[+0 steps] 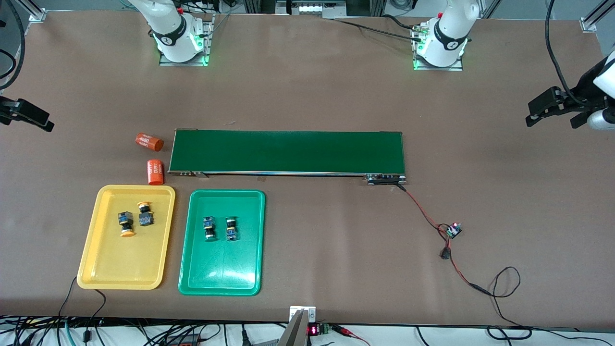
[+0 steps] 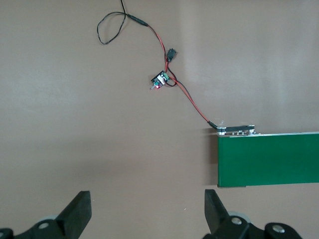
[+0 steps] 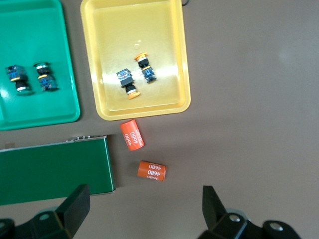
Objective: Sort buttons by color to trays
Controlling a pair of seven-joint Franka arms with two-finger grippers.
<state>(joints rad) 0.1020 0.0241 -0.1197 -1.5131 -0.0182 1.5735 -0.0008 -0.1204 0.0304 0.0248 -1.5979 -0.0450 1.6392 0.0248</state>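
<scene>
Two buttons with yellow-orange caps [image 1: 126, 223] [image 1: 144, 214] lie on their sides in the yellow tray [image 1: 110, 269]; the right wrist view shows them too [image 3: 127, 82] [image 3: 146, 68]. Two buttons with green caps [image 1: 209, 228] [image 1: 231, 228] lie side by side in the green tray [image 1: 221, 274]. My right gripper [image 3: 144, 199] hangs open and empty high over the bare table, by the orange cylinders at the right arm's end of the conveyor. My left gripper [image 2: 148, 201] hangs open and empty over the bare table, off the conveyor's other end.
A long dark-green conveyor belt [image 1: 287, 151] lies across the middle. Two orange cylinders [image 1: 149, 142] [image 1: 155, 172] lie just off its end by the yellow tray. A red-black cable with a small board [image 1: 453, 230] trails from the conveyor's motor end toward the front camera.
</scene>
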